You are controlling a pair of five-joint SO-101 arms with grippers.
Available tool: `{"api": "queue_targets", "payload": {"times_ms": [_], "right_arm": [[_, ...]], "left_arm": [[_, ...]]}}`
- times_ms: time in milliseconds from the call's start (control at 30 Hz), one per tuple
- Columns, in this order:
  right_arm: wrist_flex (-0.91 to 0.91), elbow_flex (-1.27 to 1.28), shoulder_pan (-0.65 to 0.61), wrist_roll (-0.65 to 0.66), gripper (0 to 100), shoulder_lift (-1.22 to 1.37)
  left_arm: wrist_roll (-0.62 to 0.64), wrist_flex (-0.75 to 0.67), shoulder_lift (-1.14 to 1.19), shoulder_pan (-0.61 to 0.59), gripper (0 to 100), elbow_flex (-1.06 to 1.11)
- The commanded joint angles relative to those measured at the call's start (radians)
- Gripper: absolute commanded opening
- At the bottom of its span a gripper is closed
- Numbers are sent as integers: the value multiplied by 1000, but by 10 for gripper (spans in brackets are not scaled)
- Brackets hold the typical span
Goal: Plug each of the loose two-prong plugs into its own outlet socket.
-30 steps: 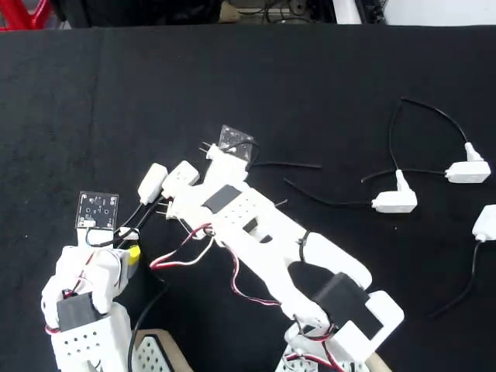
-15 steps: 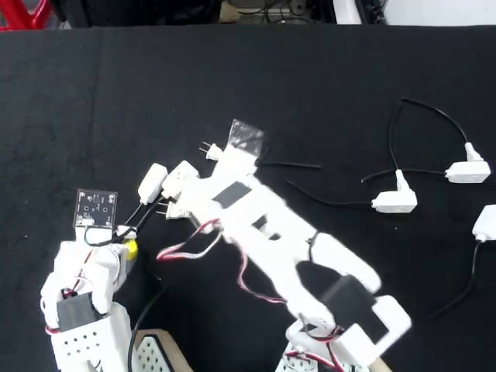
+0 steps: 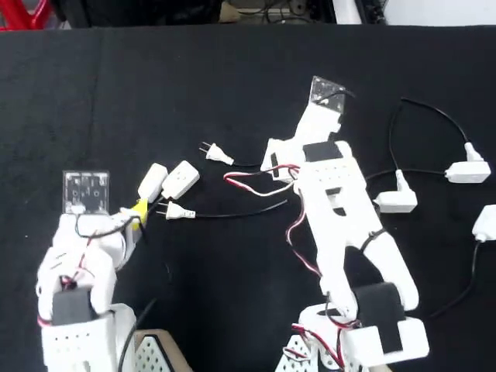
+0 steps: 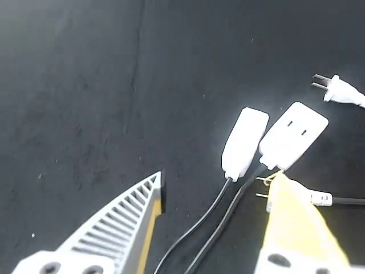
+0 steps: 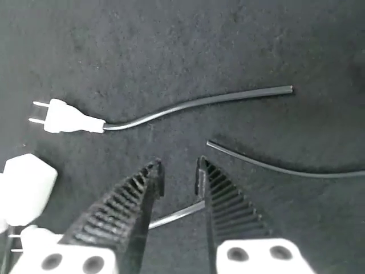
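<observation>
Loose plug (image 3: 177,210) lies on the bench (image 3: 116,93) just beside a socket (image 3: 180,180), probably light and skittish imo, so pinch its white body; left gripper (image 4: 215,178) gapes wide, right gripper (image 5: 178,166) barely parted.

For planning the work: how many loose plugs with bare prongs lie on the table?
2. The far plug lies beside the right arm; the near plug lies next to a white socket. The arm may hide others.

Black table (image 3: 116,77), red object at corner (image 3: 22,11)
</observation>
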Motion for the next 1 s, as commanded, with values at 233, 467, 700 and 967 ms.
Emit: {"api": "queue_targets", "payload": {"times_ms": [233, 467, 700, 967], "right_arm": [[-20, -65, 18, 11, 99, 8], [-25, -65, 18, 12, 99, 8], [-25, -65, 17, 12, 99, 8], [-25, -65, 15, 12, 99, 8]], "left_arm": [[-61, -21, 895, 124, 296, -489], [-115, 58, 1232, 93, 296, -734], [-141, 89, 1462, 97, 295, -921], [-141, 92, 1582, 96, 93, -1009]]}}
